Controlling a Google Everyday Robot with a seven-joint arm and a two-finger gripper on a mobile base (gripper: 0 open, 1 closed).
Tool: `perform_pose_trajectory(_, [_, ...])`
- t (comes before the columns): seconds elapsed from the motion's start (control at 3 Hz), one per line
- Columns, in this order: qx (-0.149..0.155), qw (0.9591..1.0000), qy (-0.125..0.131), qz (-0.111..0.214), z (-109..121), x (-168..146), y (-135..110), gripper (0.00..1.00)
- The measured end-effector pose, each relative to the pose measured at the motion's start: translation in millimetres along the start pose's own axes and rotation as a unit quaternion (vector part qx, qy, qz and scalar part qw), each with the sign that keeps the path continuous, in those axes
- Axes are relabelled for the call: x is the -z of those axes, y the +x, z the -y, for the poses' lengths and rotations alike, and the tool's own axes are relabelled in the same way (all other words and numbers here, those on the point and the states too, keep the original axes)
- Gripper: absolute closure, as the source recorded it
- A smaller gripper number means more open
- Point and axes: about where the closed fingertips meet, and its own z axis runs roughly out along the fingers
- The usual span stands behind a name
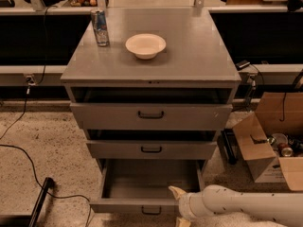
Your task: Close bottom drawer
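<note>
The bottom drawer (132, 205) of the grey cabinet is pulled far out. Its plain grey box interior (151, 178) is bare, and its small dark handle (151, 210) shows at the bottom edge of the view. My gripper (179, 206) comes in from the right on a white arm (236, 205) and sits at the drawer's front panel, just right of the handle. Its cream fingers (176, 191) stand apart, one above the panel's top edge and one below, and hold nothing.
The mid-sized drawer (151, 149) and the top drawer (151, 115) both stand slightly out. A can (100, 28) and a white bowl (146, 46) sit on the cabinet top. An open cardboard box (272, 150) stands on the floor to the right. Black cables (28, 160) lie to the left.
</note>
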Motion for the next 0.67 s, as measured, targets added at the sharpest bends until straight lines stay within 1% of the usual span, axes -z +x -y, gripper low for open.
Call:
perform_pose_trajectory(0.33, [0.0,1.0,-0.005,-0.002,-2,-6,1,0.0])
perform_pose_trajectory(0.67, [-0.024,0.9995,0.02,-0.005,-5,-21,38,0.19])
